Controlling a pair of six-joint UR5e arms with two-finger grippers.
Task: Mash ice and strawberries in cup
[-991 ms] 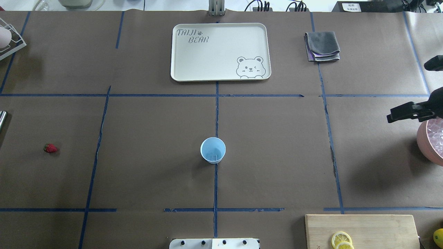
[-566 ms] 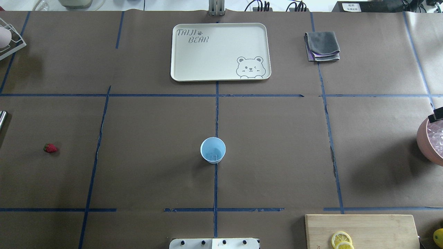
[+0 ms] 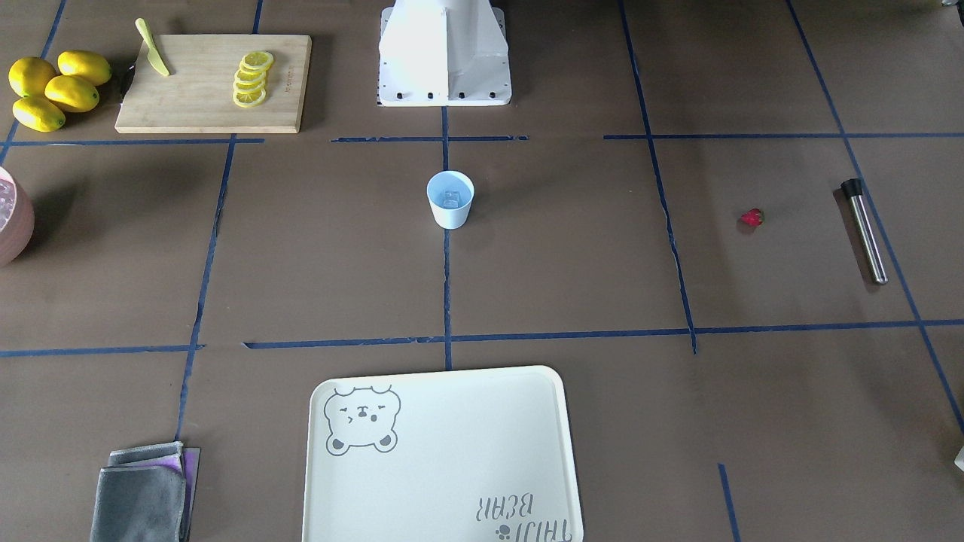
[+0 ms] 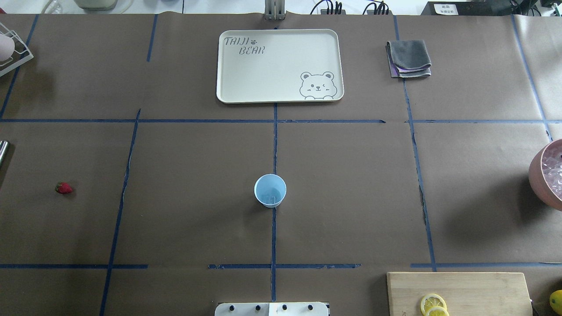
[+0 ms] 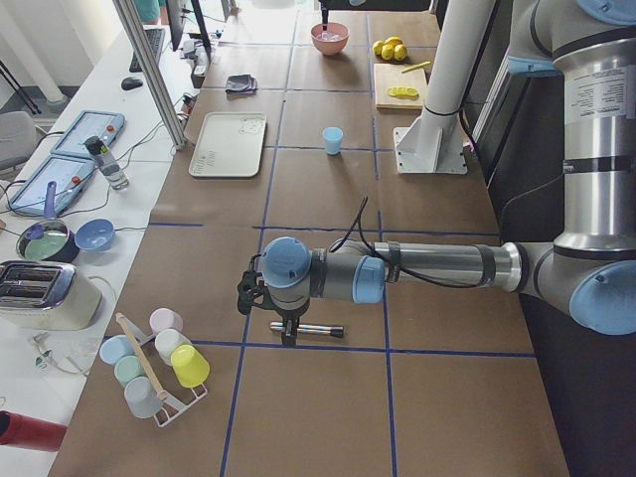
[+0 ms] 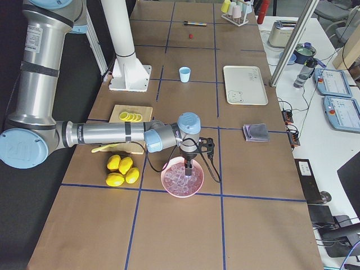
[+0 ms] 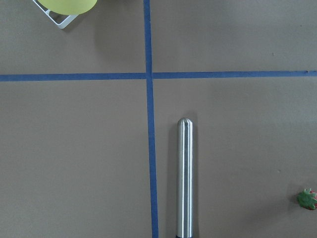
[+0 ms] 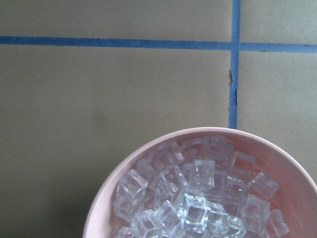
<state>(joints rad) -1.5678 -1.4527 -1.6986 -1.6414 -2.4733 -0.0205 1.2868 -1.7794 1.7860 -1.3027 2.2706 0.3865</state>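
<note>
Our left hand (image 5: 288, 335) hangs over a steel rod (image 7: 184, 178), with the strawberry (image 4: 64, 188) nearby on the desk (image 4: 351, 175). The cup (image 4: 270, 190) stands at centre, holding ice (image 3: 451, 199). Our right hand (image 6: 188, 165) hangs above the pink bowl (image 6: 166, 185). The left hand is empty, though we cannot tell whether it is open, and we cannot tell the right hand's grip.

Brown table (image 4: 351, 197); cup (image 4: 270, 190), strawberry (image 4: 64, 188), tray (image 4: 218, 66), cloth (image 4: 408, 57), board (image 4: 474, 287), perhaps a muddler (image 3: 864, 229)

Steel rod (image 7: 184, 178) from centre to 6 o'clock, rounded end toward 12, just right of blue tape (image 7: 151, 163), strawberry (image 7: 307, 199) at 4 o'clock, yellow-green cup (image 7: 67, 4) at 11 o'clock.
</note>
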